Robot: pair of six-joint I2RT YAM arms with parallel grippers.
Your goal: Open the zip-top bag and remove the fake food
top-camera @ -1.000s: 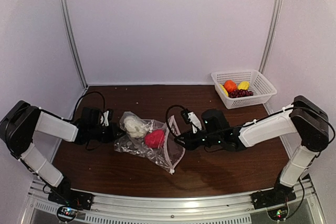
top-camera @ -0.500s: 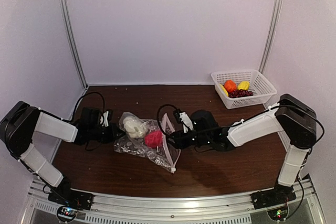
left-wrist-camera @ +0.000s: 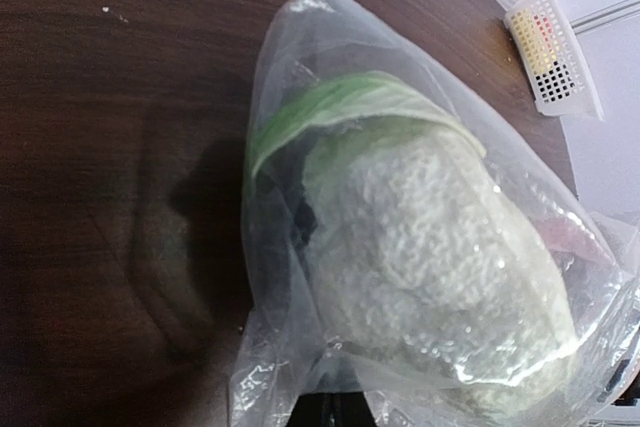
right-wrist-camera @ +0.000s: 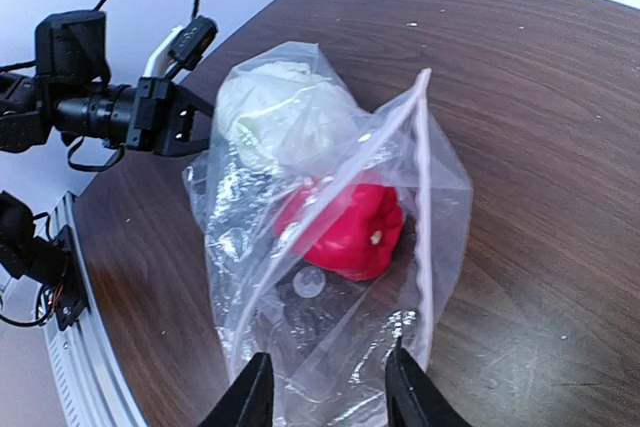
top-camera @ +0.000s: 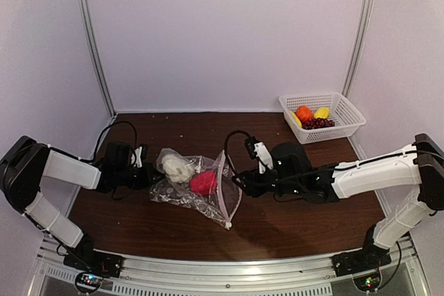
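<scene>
zip-top bag cut off by left wrist view's edge, red toy hidden behind white toy

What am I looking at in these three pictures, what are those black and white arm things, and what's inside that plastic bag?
These are two robot arms bolted to a brown table, each ending in a two-finger gripper. The wide picture comes from a fixed camera above and behind them. The other two come from small cameras on the wrists. A clear zip-top bag lies between the arms, holding a toy cauliflower and a red toy pepper. The left gripper is shut and seems to pinch the bag's closed end. The right gripper is open, its fingers either side of the plastic at the bag's mouth. In the far right corner stands a white basket with an orange piece, a yellow piece and purple grapes.
</scene>
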